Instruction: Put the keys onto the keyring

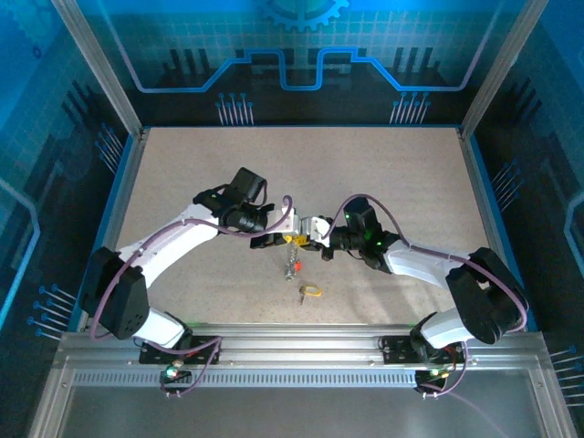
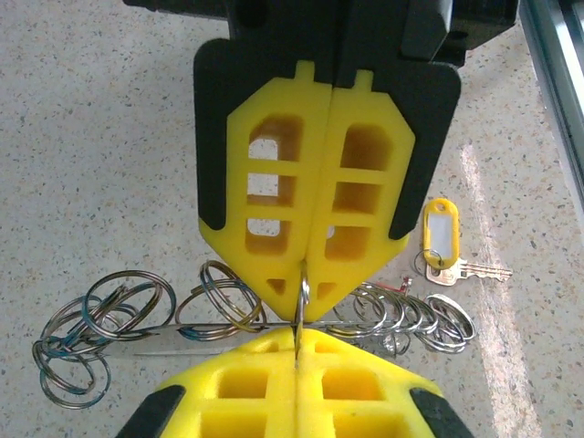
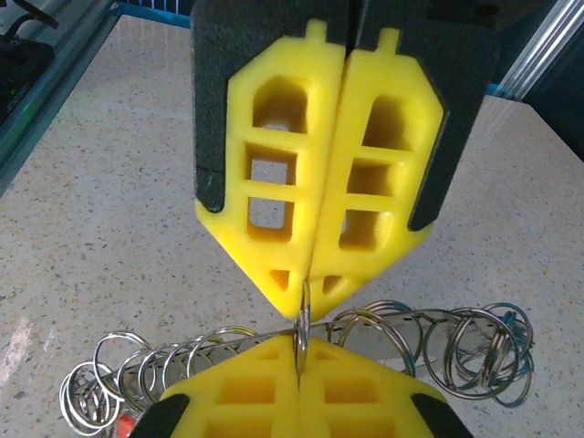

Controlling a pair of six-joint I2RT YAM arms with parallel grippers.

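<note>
**Top view.** Both arms reach in over the speckled desk (image 1: 201, 173) and meet at its middle, left pincer (image 1: 290, 237) and right pincer (image 1: 308, 234) tip to tip. A string of silver rings (image 1: 292, 255) trails from the meeting point toward the near edge, with the red-headed key (image 1: 294, 265) at its end. We cannot tell from here whether it hangs or lies. The yellow-headed key (image 1: 311, 292) lies alone on the desk, nearer the arm bases and apart from both pincers.

**Left wrist view.** We see the left pincer (image 2: 297, 345) at the bottom, its yellow pads pressed together. The thin keyring (image 2: 304, 297) is nipped edge-on in their seam. The right pincer (image 2: 306, 285) faces it from above, also closed on that ring. Silver rings fan out to both sides behind the tips. The yellow-headed key (image 2: 441, 239) lies flat on the desk to the right.

**Right wrist view.** We see the right pincer (image 3: 297, 354) at the bottom and the left pincer (image 3: 307, 287) above, both clamped shut. The keyring (image 3: 303, 315) is pinched between them. The red-headed key (image 3: 123, 426) peeks in at the lower left, among the rings.
</note>
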